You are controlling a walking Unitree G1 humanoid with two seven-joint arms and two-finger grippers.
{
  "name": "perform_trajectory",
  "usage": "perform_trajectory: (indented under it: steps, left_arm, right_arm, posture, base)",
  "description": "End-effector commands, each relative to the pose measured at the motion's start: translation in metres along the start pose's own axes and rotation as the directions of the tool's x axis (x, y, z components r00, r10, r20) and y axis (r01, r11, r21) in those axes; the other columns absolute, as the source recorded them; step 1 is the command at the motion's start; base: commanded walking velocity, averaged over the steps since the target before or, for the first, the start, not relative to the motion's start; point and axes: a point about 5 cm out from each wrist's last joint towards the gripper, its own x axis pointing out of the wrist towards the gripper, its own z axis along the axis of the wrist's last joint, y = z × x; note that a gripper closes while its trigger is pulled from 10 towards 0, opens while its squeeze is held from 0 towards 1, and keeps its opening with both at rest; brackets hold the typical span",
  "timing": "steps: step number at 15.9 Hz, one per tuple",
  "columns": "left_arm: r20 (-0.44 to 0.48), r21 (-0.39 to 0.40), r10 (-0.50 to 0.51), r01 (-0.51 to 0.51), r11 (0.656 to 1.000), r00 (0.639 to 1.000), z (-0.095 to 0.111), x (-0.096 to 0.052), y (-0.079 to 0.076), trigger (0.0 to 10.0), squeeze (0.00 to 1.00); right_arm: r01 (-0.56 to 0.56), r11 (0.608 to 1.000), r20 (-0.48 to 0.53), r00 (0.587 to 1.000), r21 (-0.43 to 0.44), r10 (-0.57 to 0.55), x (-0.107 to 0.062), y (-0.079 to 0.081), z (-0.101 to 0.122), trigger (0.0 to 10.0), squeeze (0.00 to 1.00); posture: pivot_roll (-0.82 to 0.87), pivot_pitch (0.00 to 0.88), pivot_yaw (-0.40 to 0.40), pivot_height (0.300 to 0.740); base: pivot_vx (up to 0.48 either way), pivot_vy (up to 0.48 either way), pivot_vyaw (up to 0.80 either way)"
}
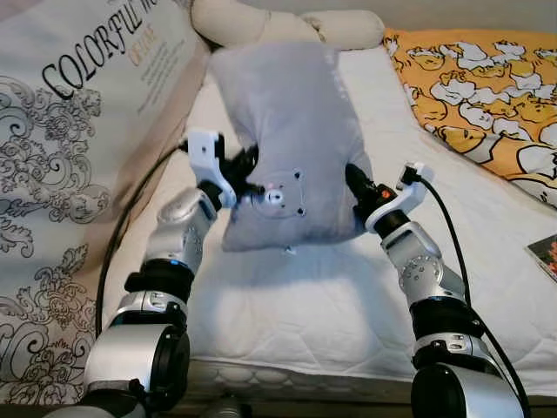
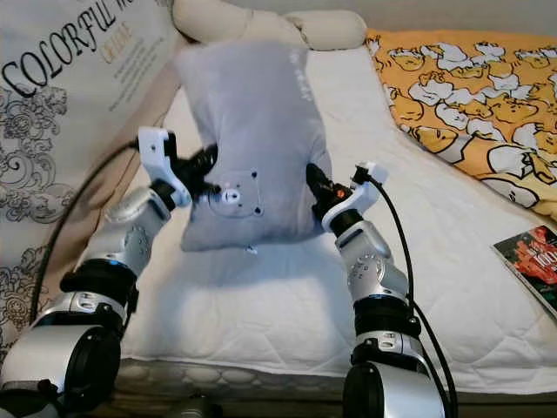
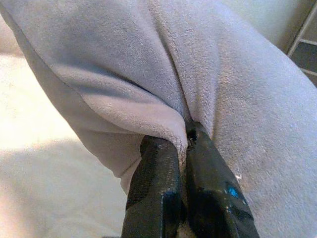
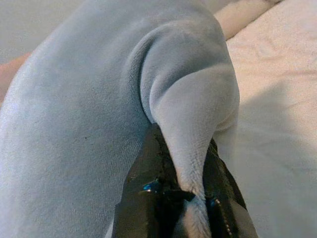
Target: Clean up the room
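Arms, two, silver, nearest the camera: both reach forward over the near edge of the mattress, black cables trailing from each wrist.

Mattress (image 1: 287, 305): white, quilted; largest item. Bare across its middle.

Printed fabric panel (image 1: 70, 131): to the robot's left of the bed, lettered "COLORFUL", grey scrollwork.

Blanket (image 1: 487, 87): orange with a white cartoon pattern, far right of the mattress.

Grey pillow (image 1: 287, 139): soft plush, small animal-face patch on its lower front. Held upright, lifted off the mattress between the two grippers, its shadow on the sheet below. This is judged the item being tidied.

Cream plush toy (image 1: 287, 26): at the head of the bed, behind the pillow's top.

Book (image 2: 533, 254): red and dark cover, flat at the right edge of the mattress.

Left gripper (image 1: 248, 178): clenched on a pinch of fabric at the pillow's left edge; the left wrist view shows fingers (image 3: 158, 168) pressed together with plush between them.

Right gripper (image 1: 359, 193): clamped on the lower right corner; a fold of fabric runs between its fingers (image 4: 143, 173).

Risk, judged: both holds take only thin folds of slippery plush, not the body. A quick swing or the arms drawing apart could pull a fold free, leaving the pillow dangling from one side or dropped.
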Motion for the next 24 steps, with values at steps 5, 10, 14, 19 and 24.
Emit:
perform_trajectory:
  steps: [5,10,14,19,24]
  left_arm:
    - [-0.082,0.097,-0.089,0.097,0.991,0.993,-0.008,-0.012,-0.017,0.0,0.00]
    - [-0.145,0.161,-0.004,0.028,0.987,0.989,-0.021,-0.033,-0.027,10.0,0.00]
    - [-0.169,0.161,0.001,0.027,0.987,0.986,-0.025,-0.038,-0.037,10.0,0.00]
    - [-0.168,0.175,0.026,0.004,0.985,0.985,-0.021,-0.039,-0.036,10.0,0.00]
    - [-0.170,0.183,0.040,-0.008,0.983,0.985,-0.019,-0.040,-0.035,10.0,0.00]
  right_arm:
    - [-0.053,0.995,-0.044,0.998,-0.082,0.050,-0.020,0.017,-0.006,0.0,0.00]
    - [0.066,0.988,-0.094,0.992,-0.141,-0.080,-0.055,0.010,-0.024,10.0,0.00]
    - [0.082,0.985,-0.107,0.989,-0.153,-0.099,-0.060,0.015,-0.025,10.0,0.00]
    - [0.079,0.985,-0.116,0.988,-0.154,-0.098,-0.056,0.018,-0.025,10.0,0.00]
    - [0.074,0.985,-0.125,0.988,-0.153,-0.094,-0.055,0.020,-0.027,10.0,0.00]
  posture:
    - [0.05,0.000,0.057,0.740]
    - [0.03,0.000,0.087,0.740]
    - [0.02,0.000,0.092,0.740]
    - [0.03,0.000,0.079,0.740]
    - [0.03,0.000,0.079,0.740]
  base:
    - [0.000,0.000,0.00]
    - [0.000,0.000,0.00]
    - [0.000,0.000,0.00]
    - [0.000,0.304,0.00]
    - [0.000,0.346,0.00]
